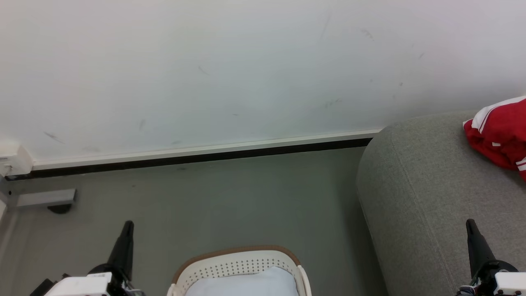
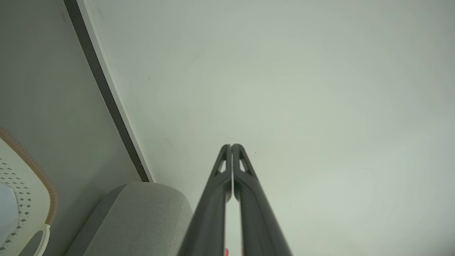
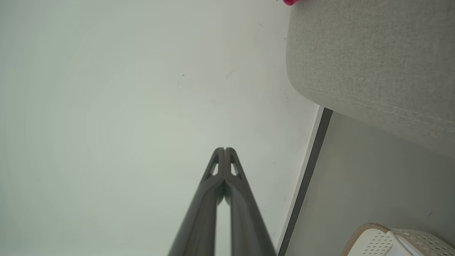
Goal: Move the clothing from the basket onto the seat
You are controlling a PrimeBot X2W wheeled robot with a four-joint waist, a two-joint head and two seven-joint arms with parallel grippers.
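- Clenched, tips touching, nothing between: left end effector [image 2: 231, 146].
- Same for right end effector [image 3: 224, 149].
- Between them, cut off by bottom edge: basket [image 1: 238, 265], pale contents [image 1: 246, 281] hard to identify.
- On seat [image 1: 419, 185], cropped at right edge: clothing [image 1: 499, 133].

1 basket [image 1: 238, 263], 1 seat [image 1: 427, 185], 1 heap red clothing [image 1: 499, 131] @ seat's right edge, 1 pale cloth [image 1: 246, 283] in basket, 2 grippers: left gripper [image 1: 128, 224], right gripper [image 1: 469, 222].
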